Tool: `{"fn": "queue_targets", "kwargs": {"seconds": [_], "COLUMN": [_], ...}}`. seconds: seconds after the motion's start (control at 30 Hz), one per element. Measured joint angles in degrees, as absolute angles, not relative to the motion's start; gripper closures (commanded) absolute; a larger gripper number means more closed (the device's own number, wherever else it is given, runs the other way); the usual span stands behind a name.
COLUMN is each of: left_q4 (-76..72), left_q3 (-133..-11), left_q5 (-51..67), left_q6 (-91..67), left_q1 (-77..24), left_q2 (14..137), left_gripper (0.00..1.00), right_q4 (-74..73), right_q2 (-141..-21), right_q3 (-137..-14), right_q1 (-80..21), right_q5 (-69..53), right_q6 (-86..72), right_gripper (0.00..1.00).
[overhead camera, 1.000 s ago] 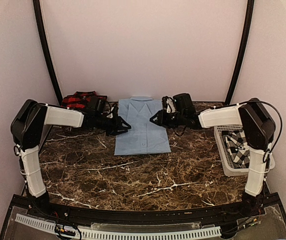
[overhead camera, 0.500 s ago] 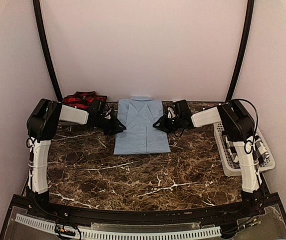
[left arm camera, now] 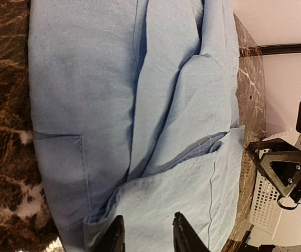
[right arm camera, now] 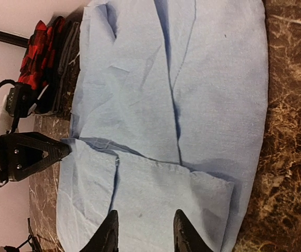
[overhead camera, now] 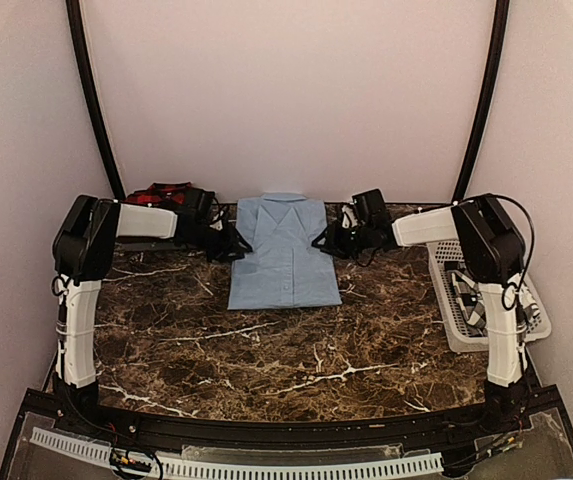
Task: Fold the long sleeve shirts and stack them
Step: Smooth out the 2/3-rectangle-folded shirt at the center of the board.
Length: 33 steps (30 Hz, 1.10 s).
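Note:
A plain light blue long sleeve shirt (overhead camera: 284,258) lies folded flat at the back middle of the table, collar toward the wall. My left gripper (overhead camera: 238,243) is at its left edge and my right gripper (overhead camera: 321,242) at its right edge, facing each other across it. In the left wrist view the left gripper (left arm camera: 147,239) stands open over the folded blue cloth (left arm camera: 139,105), nothing pinched. My right gripper (right arm camera: 142,231) is likewise open above the blue shirt (right arm camera: 192,94). A red-and-black plaid shirt (overhead camera: 161,198) lies at the back left. A black-and-white checked shirt (overhead camera: 478,300) sits in the basket.
A white lattice basket (overhead camera: 463,338) stands at the right edge of the dark marble table (overhead camera: 296,350). Black frame posts rise at both back corners. The plaid shirt (right arm camera: 40,58) lies close behind the left arm.
Both grippers have drawn slightly outward at the blue shirt's side edges. The shirt has stayed put.

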State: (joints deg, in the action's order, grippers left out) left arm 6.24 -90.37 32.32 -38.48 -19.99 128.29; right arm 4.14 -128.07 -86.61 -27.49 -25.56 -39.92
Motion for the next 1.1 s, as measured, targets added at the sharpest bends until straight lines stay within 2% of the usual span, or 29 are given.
{"fn": "queue_targets", "kwargs": {"seconds": [0.23,0.43,0.57,0.73,1.1], "left_q4": [9.32,6.90,4.29,0.01,-6.07], "left_q3": [-88.36,-77.38,-66.98,-57.95,-52.01], "left_q5": [31.97,33.28,34.94,36.62,39.86], "left_q6": [-37.47,-38.37,-39.92,-42.28,-46.13], "left_q1": [-20.64,-22.81,-23.62,-23.99,-25.41], "left_q2": [120.66,109.95,104.09,102.59,102.56], "left_gripper": [0.69,0.70,0.70,0.73,0.75], "right_q4": [2.57,2.90,2.50,1.04,1.50], "right_q2": [-116.31,-109.34,-108.31,-108.31,-108.31], "right_q3": [-83.02,-77.30,-72.49,-68.90,-63.96], "right_q1": [-29.04,-33.89,-36.01,-36.36,-37.36], "right_q5": [-23.22,-21.71,-21.82,-22.17,-23.16], "right_q6": [-37.87,-36.42,-35.90,-35.86,-35.88], "right_gripper": [0.66,0.65,0.65,0.65,0.66]}}
